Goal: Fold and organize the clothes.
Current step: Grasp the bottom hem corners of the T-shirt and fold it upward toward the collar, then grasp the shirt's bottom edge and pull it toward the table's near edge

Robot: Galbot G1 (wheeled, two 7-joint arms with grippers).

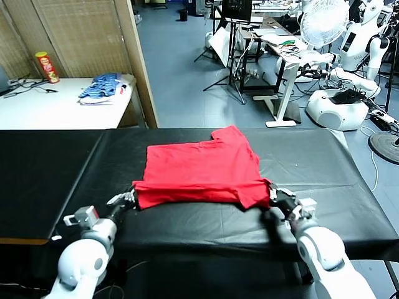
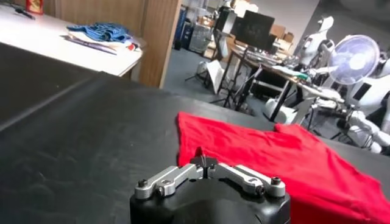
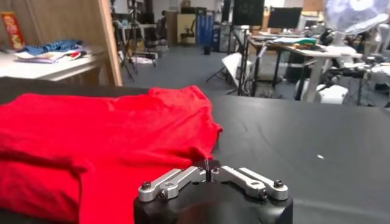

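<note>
The clothes, a red T-shirt [image 1: 199,171], lie spread on the black table [image 1: 312,162], with one sleeve pointing to the far side and a doubled band along the near edge. My left gripper [image 1: 132,198] is shut on the shirt's near left corner. In the left wrist view a small dark peak rises between the closed tips of the left gripper [image 2: 204,161]. My right gripper [image 1: 274,194] is shut on the near right corner. The right wrist view shows the shirt [image 3: 91,134] drawn to a point at the right gripper [image 3: 207,165].
A blue striped heap [image 1: 103,87] and a red can [image 1: 45,66] sit on a white side table at the far left. Beyond the black table are desks, a fan [image 1: 324,22] and other white robots [image 1: 340,103]. Bare black tabletop lies on both sides of the shirt.
</note>
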